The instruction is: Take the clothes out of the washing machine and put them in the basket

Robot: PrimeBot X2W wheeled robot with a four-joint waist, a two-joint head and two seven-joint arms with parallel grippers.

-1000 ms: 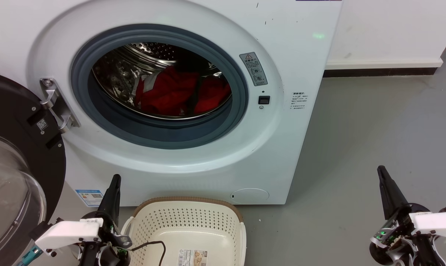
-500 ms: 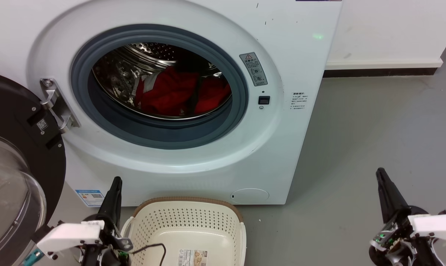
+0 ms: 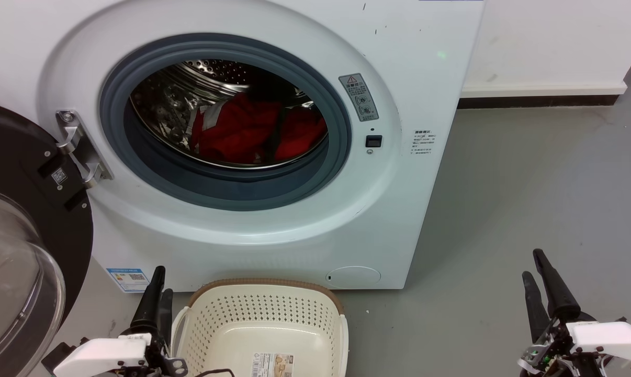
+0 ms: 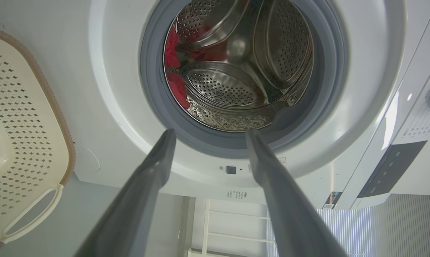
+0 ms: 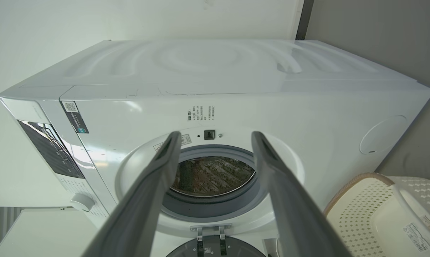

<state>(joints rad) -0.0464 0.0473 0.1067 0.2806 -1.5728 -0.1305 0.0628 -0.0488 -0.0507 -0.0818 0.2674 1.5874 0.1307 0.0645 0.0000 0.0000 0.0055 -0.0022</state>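
Clothes [image 3: 242,133] of bright red soft fabric are lying heaped inside the shiny perforated steel drum [image 3: 211,70] of the large white front-loading washing machine [image 3: 409,199]. I am seeing them through the round grey rubber-rimmed porthole [image 3: 232,193] in the upper middle of my head view, with a pale grey patch showing at the heap's left. The dark-framed glass door [image 3: 17,235] is standing swung open at the left edge.

The small cream-white perforated plastic basket [image 3: 266,283] with a brown rim is sitting on the grey floor [image 3: 504,183] at the bottom centre, just in front of the machine. A paper label [image 3: 273,364] is lying on its bottom.

My left gripper [image 3: 161,283] is hovering at the lower left, just beside the basket's left wall, its fingers pointing up the frame. My right gripper [image 3: 532,263] is hanging at the lower right over the floor, well apart from both machine and basket. In each wrist view I am seeing the two long dark fingers spread wide, with the porthole framed between them.
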